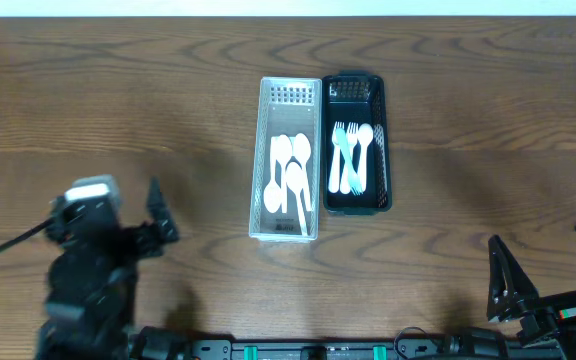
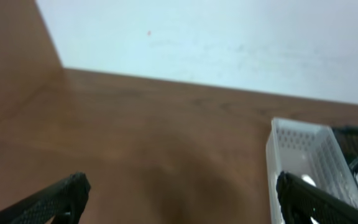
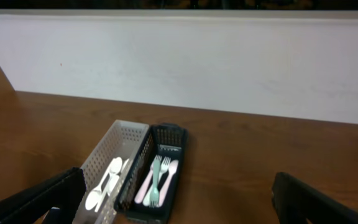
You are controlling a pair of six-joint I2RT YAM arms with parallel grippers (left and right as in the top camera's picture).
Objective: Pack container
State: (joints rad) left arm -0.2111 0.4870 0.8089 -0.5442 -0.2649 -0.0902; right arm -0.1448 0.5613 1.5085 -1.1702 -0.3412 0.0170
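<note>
A white perforated bin (image 1: 264, 150) holds several white spoons (image 1: 290, 170) at the table's middle. Touching its right side, a black bin (image 1: 380, 140) holds pale forks and a spoon (image 1: 349, 158). Both bins show in the right wrist view, white (image 3: 107, 155) and black (image 3: 166, 134). The white bin's corner shows in the left wrist view (image 2: 291, 140). My left gripper (image 1: 158, 215) is open and empty, left of the bins. My right gripper (image 1: 546, 270) is open and empty, near the front right.
The wooden table (image 1: 108, 90) stretches bare to both sides of the bins. A white wall (image 3: 229, 62) stands behind the table's far edge.
</note>
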